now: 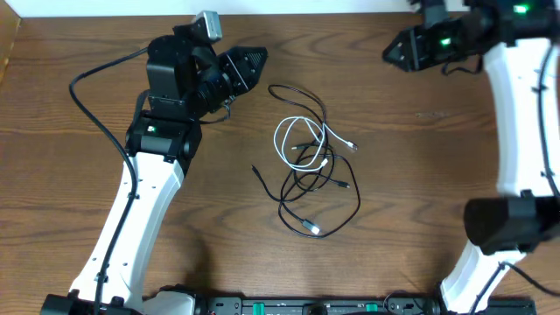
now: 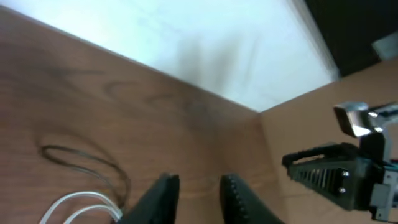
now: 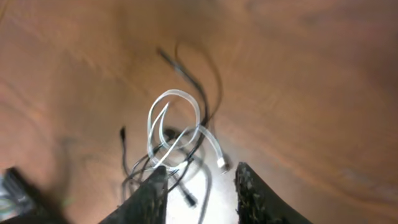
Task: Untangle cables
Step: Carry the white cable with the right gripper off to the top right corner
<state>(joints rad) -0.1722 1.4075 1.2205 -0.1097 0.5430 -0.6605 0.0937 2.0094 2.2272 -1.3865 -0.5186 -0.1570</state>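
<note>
- Left gripper [image 1: 252, 63] — near the far edge, fingers slightly parted, holding nothing.
- Right gripper [image 1: 395, 51] — toward the far right corner, parted, empty.
- Black cable [image 1: 308, 179] and white cable [image 1: 277, 138] lie tangled at the middle of the table [image 1: 420, 175], untouched.

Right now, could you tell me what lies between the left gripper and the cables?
Overhead view: only bare table between the left gripper and the cables.

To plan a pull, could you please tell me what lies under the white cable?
Mostly bare table under the white cable. Near its middle it crosses the black cable, but which lies on top is unclear.
</note>
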